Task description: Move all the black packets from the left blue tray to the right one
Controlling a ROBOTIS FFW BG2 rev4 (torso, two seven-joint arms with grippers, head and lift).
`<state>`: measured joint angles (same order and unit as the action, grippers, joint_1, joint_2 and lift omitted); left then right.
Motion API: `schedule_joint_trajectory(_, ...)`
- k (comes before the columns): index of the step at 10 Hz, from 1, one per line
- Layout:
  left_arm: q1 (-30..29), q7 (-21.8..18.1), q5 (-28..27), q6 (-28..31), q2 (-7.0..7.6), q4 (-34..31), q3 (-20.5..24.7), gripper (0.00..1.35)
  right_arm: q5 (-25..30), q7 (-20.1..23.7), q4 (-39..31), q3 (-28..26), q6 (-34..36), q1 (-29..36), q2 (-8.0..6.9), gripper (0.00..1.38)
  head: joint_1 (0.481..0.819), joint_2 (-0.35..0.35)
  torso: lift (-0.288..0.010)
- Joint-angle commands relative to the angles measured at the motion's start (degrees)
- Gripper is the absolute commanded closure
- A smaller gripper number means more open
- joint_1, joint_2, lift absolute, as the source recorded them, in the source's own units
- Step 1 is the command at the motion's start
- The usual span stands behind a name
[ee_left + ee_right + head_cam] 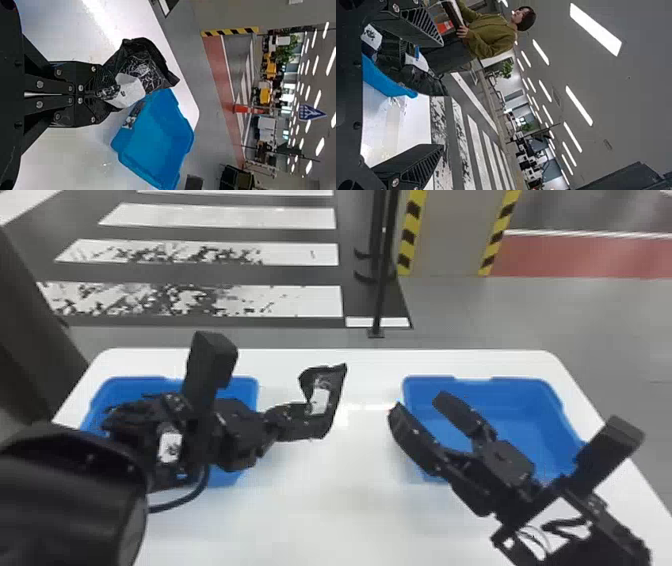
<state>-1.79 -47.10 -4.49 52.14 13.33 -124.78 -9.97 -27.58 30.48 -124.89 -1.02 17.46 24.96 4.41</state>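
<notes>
My left gripper [295, 421] is over the white table between the trays, shut on a black packet [330, 405] with a white label. In the left wrist view, the closed left gripper [106, 94] grips one end of the black packet [152, 75], and the right blue tray [158, 136] lies beyond. The left arm covers much of the left blue tray [247, 384]; its contents are mostly hidden. My right gripper [419, 405] stands open at the inner side of the right blue tray [537, 405]. The right gripper [442, 95] has its fingers wide apart in the right wrist view.
Both trays stand on a white table [325, 500], one at each side, with a bare strip of tabletop between them. A dark pole [382, 290] stands on the floor behind the table's far edge.
</notes>
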Motion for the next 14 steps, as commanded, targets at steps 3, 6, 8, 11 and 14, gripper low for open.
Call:
schedule_joint_trajectory(3,2.36,0.17,3.8,-1.1,0.56,0.12,-5.45,1.21,-2.35,-0.07,2.48,2.62,0.68,-4.01,0.69,0.11,0.695,-0.071,-0.14)
schedule_joint_trajectory(6,3.76,0.43,5.63,-2.22,0.73,0.4,-7.85,1.21,-1.67,-0.07,4.59,3.76,0.82,-6.4,0.95,0.11,0.695,-0.095,-0.14)
schedule_joint_trajectory(8,4.04,0.43,5.86,-2.22,0.91,0.4,-8.76,1.21,0.96,-0.69,4.73,3.76,1.8,-7.66,1.48,0.11,0.695,-0.107,-0.14)
schedule_joint_trajectory(11,4.04,0.43,6.32,-2.22,0.91,0.4,-8.76,1.21,1.42,-1.12,7.12,2.96,1.8,-8.51,1.74,0.11,0.695,-0.123,-0.14)
schedule_joint_trajectory(14,4.18,0.43,6.43,-1.8,0.91,0.4,-8.99,1.21,1.3,-1.12,8.39,3.07,1.66,-9.63,1.66,0.92,0.695,-0.131,-0.14)
